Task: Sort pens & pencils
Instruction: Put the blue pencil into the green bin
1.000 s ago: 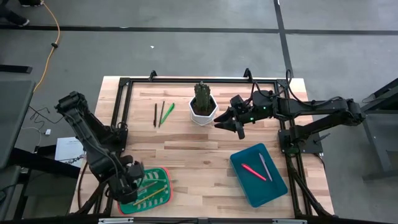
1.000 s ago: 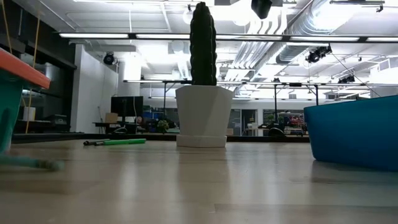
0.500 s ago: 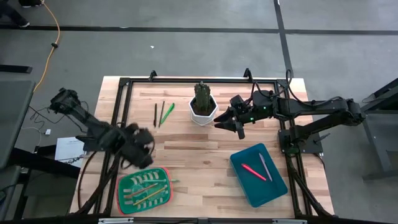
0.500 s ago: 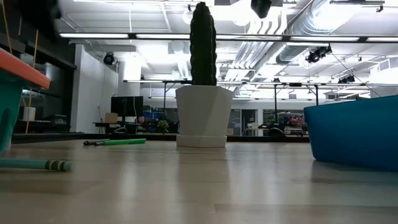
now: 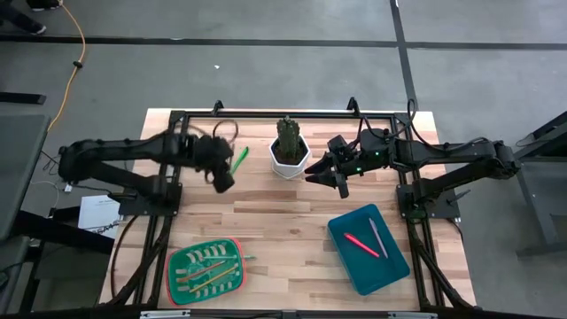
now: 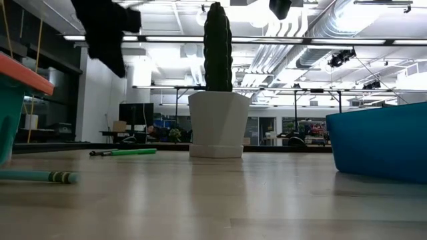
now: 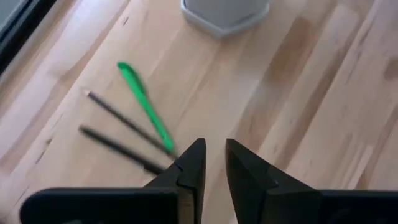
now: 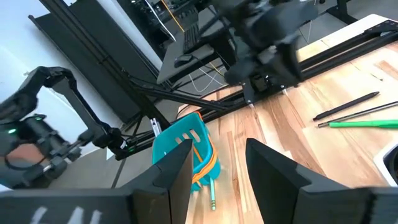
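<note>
The left claw (image 7: 210,163) hung well above the near ends of two dark pencils (image 7: 121,132) and a green pen (image 7: 146,107) lying side by side on the desk (image 5: 292,208), left of the plant pot (image 5: 289,156). Its jaws stood a narrow gap apart, grasping nothing. All three sticks ran lengthwise away from it, while the right claw (image 5: 330,181) waited released beyond the pot, well apart.

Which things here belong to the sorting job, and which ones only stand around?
Belong to the job:
green pen and two dark pencils on the table
pink pen and grey pen in the blue bin
pencils in the green tray

Only standing around:
cactus in its white pot
</note>
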Motion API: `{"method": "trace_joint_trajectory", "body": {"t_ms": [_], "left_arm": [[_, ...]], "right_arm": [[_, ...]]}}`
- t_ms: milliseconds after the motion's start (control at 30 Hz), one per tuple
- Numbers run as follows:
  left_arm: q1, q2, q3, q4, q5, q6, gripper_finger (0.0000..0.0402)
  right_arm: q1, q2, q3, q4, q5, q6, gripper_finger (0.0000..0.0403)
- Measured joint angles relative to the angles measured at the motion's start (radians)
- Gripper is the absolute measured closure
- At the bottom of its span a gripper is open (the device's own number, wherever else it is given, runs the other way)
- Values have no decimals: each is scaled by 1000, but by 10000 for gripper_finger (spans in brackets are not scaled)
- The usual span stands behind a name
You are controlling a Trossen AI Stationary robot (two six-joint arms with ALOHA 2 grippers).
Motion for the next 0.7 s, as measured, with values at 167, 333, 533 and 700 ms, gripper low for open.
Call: {"method": "trace_joint_trajectory", "body": {"t_ms": [167,333,533,700], "left_arm": [[201,12,-62,66,67,74,353],[368,58,-119,112,138,141,353],[472,147,-155,233,241,180,353],[490,209,-155,314,232,167,353]], "right_arm": [[0,0,0,0,0,0,263],[-10,0,0,-2,0,0,263],[-47,0,0,0,0,28,263],[-65,0,0,0,0,28,263]]}}
